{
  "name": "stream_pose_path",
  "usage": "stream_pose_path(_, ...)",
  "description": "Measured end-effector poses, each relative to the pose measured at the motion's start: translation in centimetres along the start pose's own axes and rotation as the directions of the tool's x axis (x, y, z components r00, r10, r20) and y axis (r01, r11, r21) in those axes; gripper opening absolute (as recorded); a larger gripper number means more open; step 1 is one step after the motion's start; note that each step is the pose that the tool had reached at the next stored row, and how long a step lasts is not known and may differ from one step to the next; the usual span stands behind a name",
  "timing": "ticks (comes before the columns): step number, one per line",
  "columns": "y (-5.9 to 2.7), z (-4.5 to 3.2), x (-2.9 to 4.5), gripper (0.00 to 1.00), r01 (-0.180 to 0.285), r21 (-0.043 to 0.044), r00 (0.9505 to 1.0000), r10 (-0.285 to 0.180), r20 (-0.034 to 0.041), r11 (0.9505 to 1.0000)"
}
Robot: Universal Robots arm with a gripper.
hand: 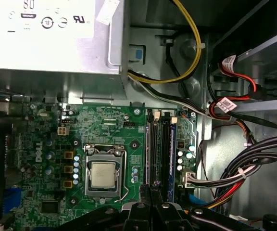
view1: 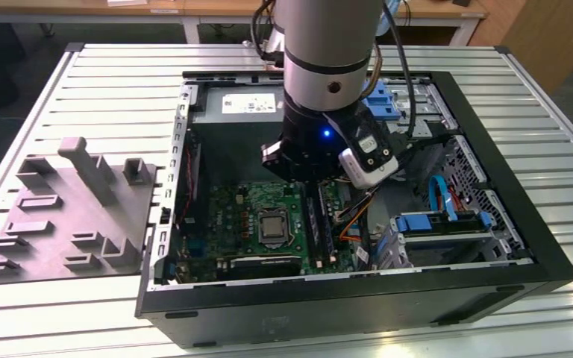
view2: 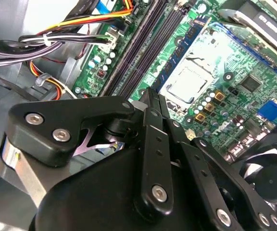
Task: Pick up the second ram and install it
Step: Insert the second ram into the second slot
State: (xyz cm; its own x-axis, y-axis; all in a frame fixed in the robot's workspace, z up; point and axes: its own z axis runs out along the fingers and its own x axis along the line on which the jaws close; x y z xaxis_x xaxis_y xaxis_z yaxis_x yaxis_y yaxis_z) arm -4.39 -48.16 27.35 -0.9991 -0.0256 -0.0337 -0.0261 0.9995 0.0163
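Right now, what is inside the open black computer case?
A green motherboard with a square silver socket, long black memory slots, one holding a bluish stick, a silver power supply, blue drive brackets and cables. The arm's black pincer hangs over the slots, hiding part of them.

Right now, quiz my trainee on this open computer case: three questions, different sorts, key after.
1. True or false: the grey moulded plastic fixture lies on the slatted metal table, outside the open black computer case.
2. The arm's black hand is nearest: A the long black plastic slots; B the fixture; C the table.
3. Name the square silver part on the green motherboard.
Key: 1 true; 2 A; 3 the processor socket.
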Motion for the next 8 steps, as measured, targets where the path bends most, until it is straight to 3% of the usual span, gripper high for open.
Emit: stream_pose_path(8, -0.12, 0.51, -0.03, 0.12, -0.007, 0.0001, 1.0000, 0.007, 0.0001, 1.0000)
